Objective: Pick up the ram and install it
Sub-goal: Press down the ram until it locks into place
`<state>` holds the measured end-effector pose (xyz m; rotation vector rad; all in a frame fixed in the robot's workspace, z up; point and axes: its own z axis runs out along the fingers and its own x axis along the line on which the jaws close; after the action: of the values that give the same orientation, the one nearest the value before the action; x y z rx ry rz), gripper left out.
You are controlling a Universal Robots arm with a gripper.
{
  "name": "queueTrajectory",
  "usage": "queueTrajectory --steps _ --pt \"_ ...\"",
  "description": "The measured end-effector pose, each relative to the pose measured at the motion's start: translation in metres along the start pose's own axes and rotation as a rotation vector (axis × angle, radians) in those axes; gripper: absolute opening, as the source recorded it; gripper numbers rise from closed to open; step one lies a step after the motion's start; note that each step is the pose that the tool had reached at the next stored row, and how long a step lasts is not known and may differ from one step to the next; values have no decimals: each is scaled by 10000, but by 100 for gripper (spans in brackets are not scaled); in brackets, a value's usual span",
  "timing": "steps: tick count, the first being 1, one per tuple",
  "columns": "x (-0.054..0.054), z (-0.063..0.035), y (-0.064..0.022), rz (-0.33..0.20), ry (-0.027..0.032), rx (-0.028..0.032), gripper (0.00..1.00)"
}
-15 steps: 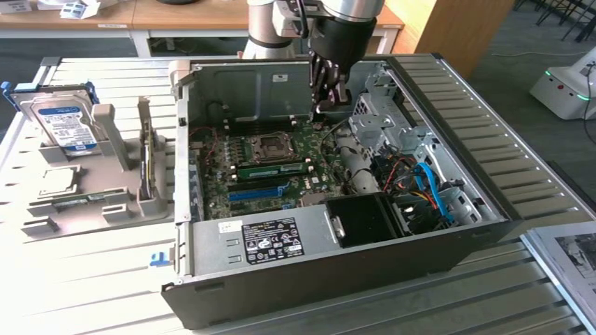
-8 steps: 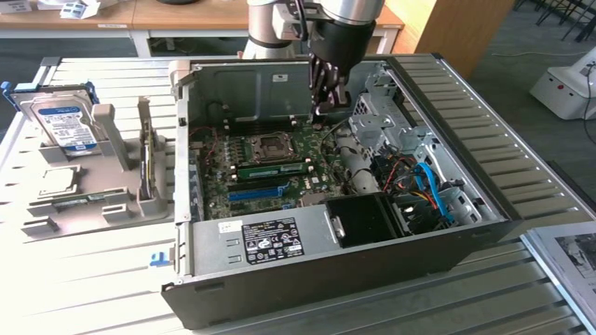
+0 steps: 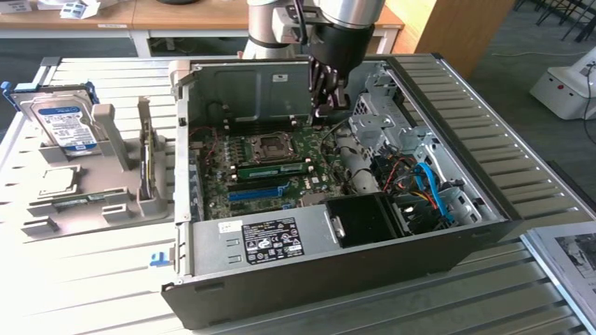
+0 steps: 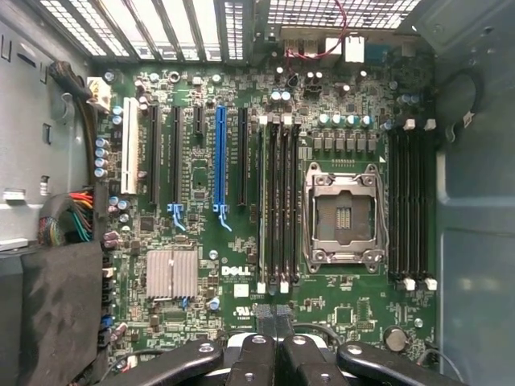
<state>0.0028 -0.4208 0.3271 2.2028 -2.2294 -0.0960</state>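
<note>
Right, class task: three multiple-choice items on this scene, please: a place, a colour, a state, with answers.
1. Where does the hard drive stand?
A. In the grey holder, on the exterior view's left of the computer case
B. Inside the case
C. On the floor

2. What colour is the long slot between black slots on the motherboard?
A. Red
B. Blue
C. Yellow

3. How is the gripper?
A. Wide open
B. Shut on the hard drive
C. Shut, over the motherboard

1 A: the drive stands upright in the holder outside the case.
2 B: it is bright blue.
3 C: its jaws are closed together above the board.
</note>
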Motion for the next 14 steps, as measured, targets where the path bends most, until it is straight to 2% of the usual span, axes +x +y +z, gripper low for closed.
queueTrajectory --steps 14 --pt "3 83 -4 0 0 0 10"
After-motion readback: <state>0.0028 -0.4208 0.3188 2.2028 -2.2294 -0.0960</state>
